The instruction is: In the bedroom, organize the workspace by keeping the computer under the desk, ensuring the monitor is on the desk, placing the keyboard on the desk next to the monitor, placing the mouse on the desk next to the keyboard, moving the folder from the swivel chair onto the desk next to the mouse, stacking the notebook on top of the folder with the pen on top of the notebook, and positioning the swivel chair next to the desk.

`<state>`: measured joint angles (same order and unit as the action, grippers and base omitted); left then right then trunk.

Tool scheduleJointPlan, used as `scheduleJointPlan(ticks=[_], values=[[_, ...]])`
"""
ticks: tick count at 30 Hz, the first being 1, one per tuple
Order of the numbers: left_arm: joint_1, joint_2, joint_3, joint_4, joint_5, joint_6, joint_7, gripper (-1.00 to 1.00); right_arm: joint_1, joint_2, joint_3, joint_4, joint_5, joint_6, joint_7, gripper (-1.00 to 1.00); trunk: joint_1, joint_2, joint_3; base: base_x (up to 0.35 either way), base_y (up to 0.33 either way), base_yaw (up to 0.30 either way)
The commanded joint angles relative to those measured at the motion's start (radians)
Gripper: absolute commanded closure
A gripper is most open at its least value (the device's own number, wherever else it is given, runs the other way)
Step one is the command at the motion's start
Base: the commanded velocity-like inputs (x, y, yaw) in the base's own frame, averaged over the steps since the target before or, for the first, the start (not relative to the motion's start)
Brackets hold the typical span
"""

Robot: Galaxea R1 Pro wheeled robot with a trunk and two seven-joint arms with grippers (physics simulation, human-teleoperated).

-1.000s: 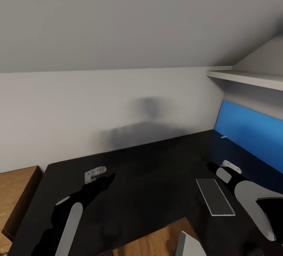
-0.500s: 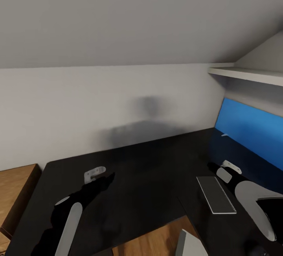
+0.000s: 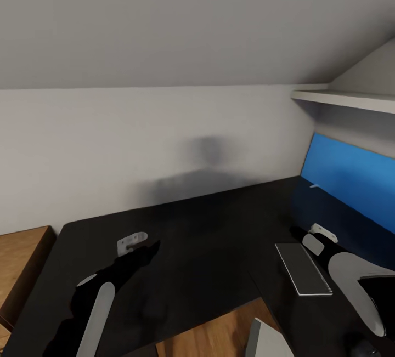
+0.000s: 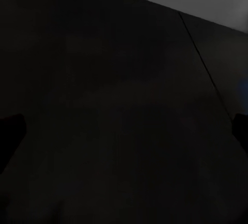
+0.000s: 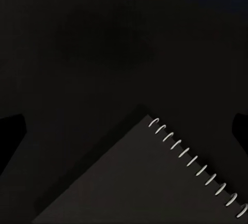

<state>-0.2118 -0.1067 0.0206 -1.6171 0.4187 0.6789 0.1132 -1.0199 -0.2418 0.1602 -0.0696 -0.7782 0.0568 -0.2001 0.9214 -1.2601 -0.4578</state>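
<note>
Your right gripper (image 5: 129, 126) hangs with its fingers spread wide and empty over a spiral-bound notebook (image 5: 150, 182) lying flat on the desk (image 3: 208, 247). The left gripper (image 4: 124, 131), equally agape and empty, hovers over bare desk. Beside the right arm lies the notebook. Descend carelessly and a fingertip could shove the notebook askew, I judge.

Head view high, facing desk (image 3: 208, 236) corner; wrist views close above desktop.
</note>
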Motion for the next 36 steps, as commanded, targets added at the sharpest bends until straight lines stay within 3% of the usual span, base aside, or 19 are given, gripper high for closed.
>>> scheduleJointPlan(ticks=[1,9,18,20,22,24,25,28,32,33,36], values=[[0.000,-0.001,0.001,-0.001,0.011,0.005,0.008,-1.00,0.000,0.000,0.009,-0.003,-0.006,0.006,-0.006,-1.00,0.000,-0.001,-0.001,0.000,0.000,0.000],[0.000,-0.002,-0.003,-0.001,0.011,0.006,0.006,-1.00,0.000,0.000,0.009,-0.003,-0.006,0.006,-0.006,-1.00,0.000,-0.001,-0.001,0.000,0.000,0.000],[-0.013,-0.006,-0.038,-0.001,0.000,0.005,0.014,-1.00,0.001,-0.001,0.009,-0.003,-0.006,0.006,-0.005,-1.00,0.000,-0.001,-0.001,0.000,0.000,0.000],[-0.052,-0.015,-0.043,0.001,-0.017,0.006,0.023,-1.00,0.001,-0.003,0.009,-0.003,-0.006,0.006,-0.005,-1.00,0.000,-0.001,-0.001,0.000,0.000,0.000],[-0.153,-0.055,-0.055,0.024,-0.057,0.040,0.110,-1.00,0.001,-0.009,0.009,-0.003,-0.006,0.007,-0.006,-1.00,0.000,-0.001,-0.001,0.000,0.000,0.000],[-0.201,-0.068,-0.058,0.034,-0.062,0.082,0.162,-1.00,0.001,-0.012,0.009,-0.003,-0.006,0.008,-0.006,-1.00,0.000,-0.001,-0.001,0.000,0.000,0.000],[-0.243,-0.068,-0.061,0.043,-0.060,0.123,0.197,-1.00,0.001,-0.014,0.009,-0.003,-0.006,0.008,-0.007,-1.00,0.000,-0.001,-0.001,0.000,0.000,0.000],[-0.300,-0.068,-0.066,0.060,-0.038,0.181,0.236,-1.00,0.001,-0.019,0.008,-0.003,-0.007,0.010,-0.008,-1.00,0.000,-0.001,-0.001,0.000,0.000,0.000],[-0.327,-0.068,-0.084,0.069,-0.004,0.209,0.254,-1.00,0.000,-0.023,0.007,-0.003,-0.024,0.012,-0.008,-1.00,0.000,-0.001,-0.001,0.000,0.000,0.000],[-0.336,-0.068,-0.126,0.060,0.019,0.219,0.257,-1.00,0.001,-0.029,0.008,-0.003,-0.068,0.014,-0.008,-1.00,0.000,-0.001,-0.001,0.000,0.000,0.000],[-0.339,-0.068,-0.143,0.055,0.026,0.221,0.257,-1.00,0.001,-0.033,0.008,-0.003,-0.094,0.021,-0.007,-1.00,0.000,-0.001,-0.001,0.000,0.000,0.000]])
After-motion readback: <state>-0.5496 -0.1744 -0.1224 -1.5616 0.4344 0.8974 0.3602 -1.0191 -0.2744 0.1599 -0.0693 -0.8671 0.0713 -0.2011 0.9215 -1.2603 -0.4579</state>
